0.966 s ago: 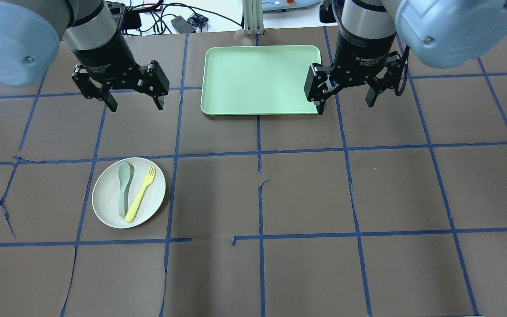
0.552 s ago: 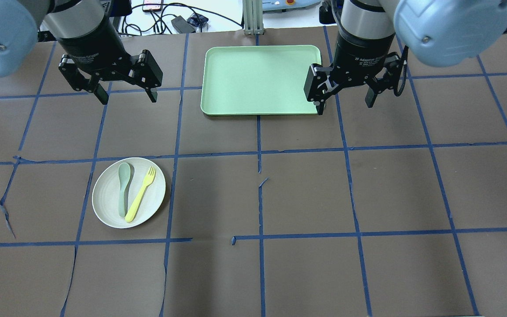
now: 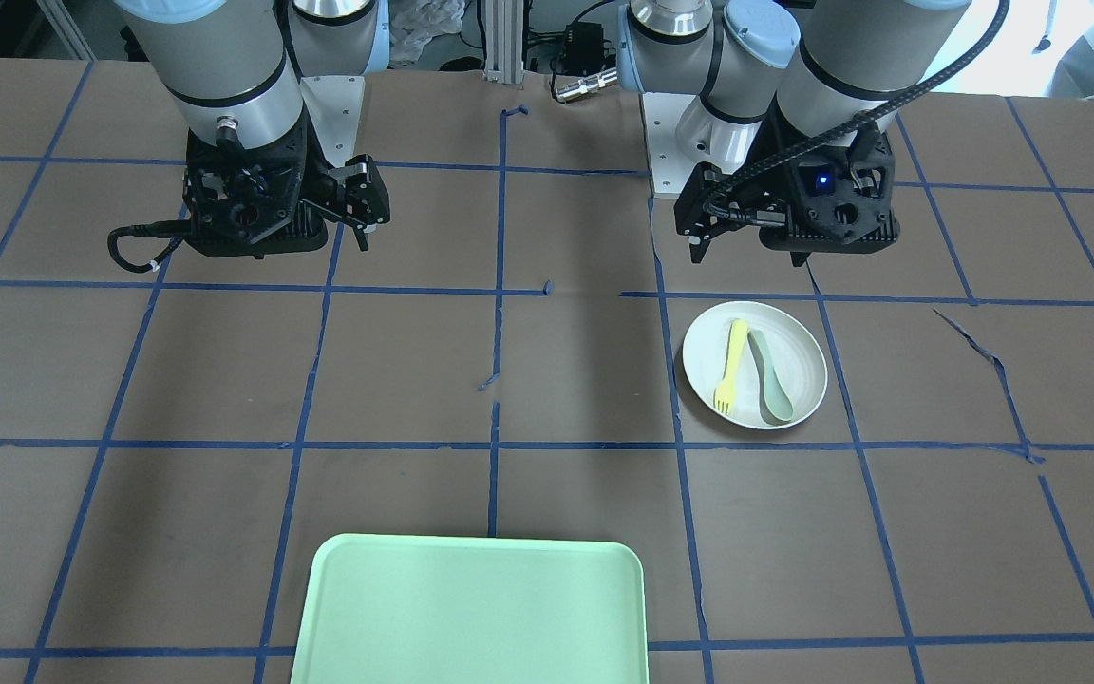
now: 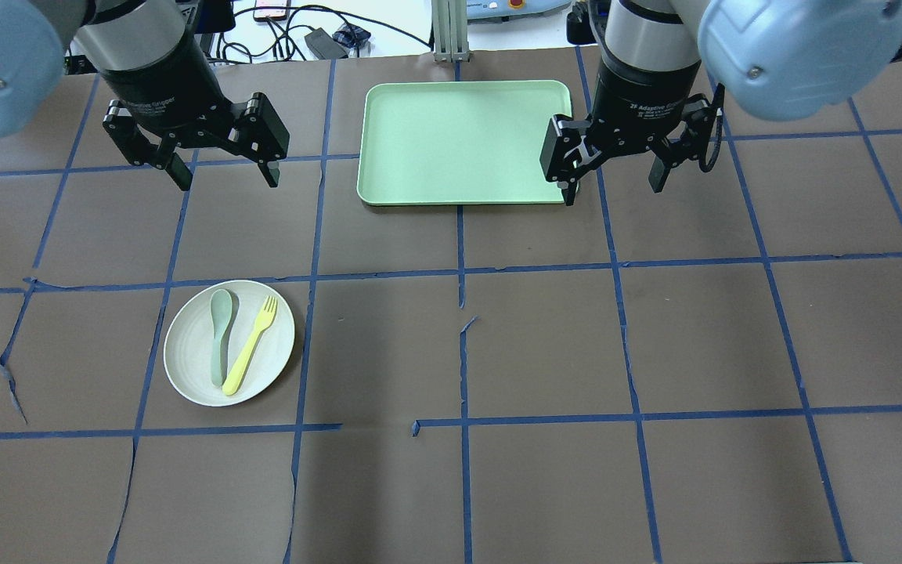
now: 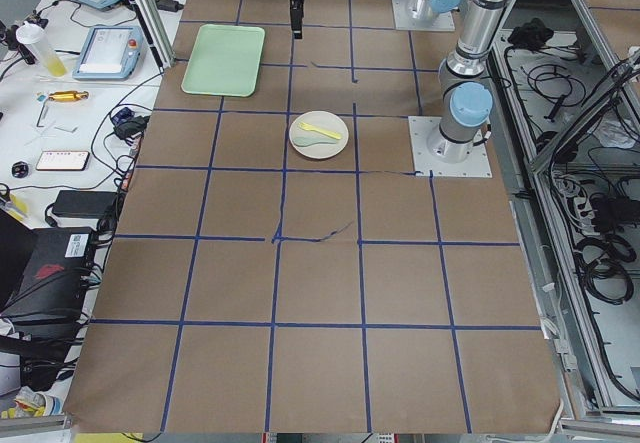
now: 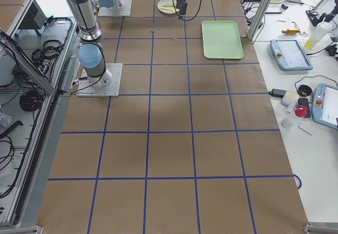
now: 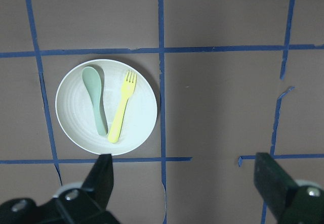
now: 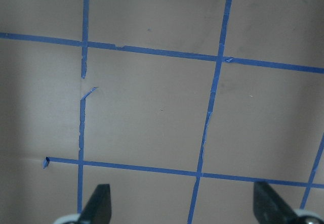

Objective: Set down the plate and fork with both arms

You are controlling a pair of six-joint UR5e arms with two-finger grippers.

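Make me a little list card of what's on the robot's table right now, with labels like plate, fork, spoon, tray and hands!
plate: on the table, robot's left side, not held
fork: yellow, lying on the plate
spoon: grey-green, on the plate beside the fork
tray: light green, far middle of the table
left gripper: open, holding nothing, up above the table
right gripper: open, holding nothing, by the tray's right edge
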